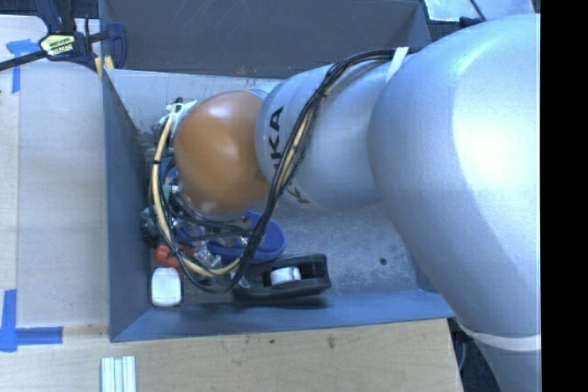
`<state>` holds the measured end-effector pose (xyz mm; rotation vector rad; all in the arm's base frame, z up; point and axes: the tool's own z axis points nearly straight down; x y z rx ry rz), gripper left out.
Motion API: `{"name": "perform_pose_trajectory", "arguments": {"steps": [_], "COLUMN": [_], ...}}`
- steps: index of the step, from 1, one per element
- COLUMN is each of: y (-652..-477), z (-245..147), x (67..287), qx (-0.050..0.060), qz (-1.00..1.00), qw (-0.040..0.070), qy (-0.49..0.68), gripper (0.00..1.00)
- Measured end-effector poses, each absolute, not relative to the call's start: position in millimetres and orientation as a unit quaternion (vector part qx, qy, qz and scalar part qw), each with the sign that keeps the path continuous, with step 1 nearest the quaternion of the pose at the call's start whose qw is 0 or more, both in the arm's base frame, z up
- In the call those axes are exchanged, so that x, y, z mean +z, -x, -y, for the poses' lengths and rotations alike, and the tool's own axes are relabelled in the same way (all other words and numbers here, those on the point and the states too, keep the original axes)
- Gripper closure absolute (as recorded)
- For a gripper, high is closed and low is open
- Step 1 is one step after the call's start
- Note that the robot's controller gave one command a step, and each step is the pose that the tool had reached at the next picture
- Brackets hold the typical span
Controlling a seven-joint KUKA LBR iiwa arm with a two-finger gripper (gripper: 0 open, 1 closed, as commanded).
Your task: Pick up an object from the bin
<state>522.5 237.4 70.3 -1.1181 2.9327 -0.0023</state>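
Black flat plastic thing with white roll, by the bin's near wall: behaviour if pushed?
The black flat plastic thing looks rigid, so probably won't flex. It lies flat, so likely slides rather than rolls. The near wall may block it.

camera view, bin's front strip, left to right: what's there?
Grey metal bin's left wall → small white rectangular block → black plastic holder with a white roll → silver robot arm. Blue round thing skipped: overlaps the holder.

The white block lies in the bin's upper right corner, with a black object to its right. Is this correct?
No: the camera view shows the white block in the bin's lower left corner, with the black object to its right.
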Motion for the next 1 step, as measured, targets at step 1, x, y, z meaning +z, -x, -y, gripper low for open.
{"name": "perform_pose_trajectory", "arguments": {"steps": [1], "y": [-523.3], "z": [-236.9], "x": [70.7], "qx": [-0.001], "qz": [-0.935], "qw": [0.002], "qy": [0.355], "gripper": [0.0]}}
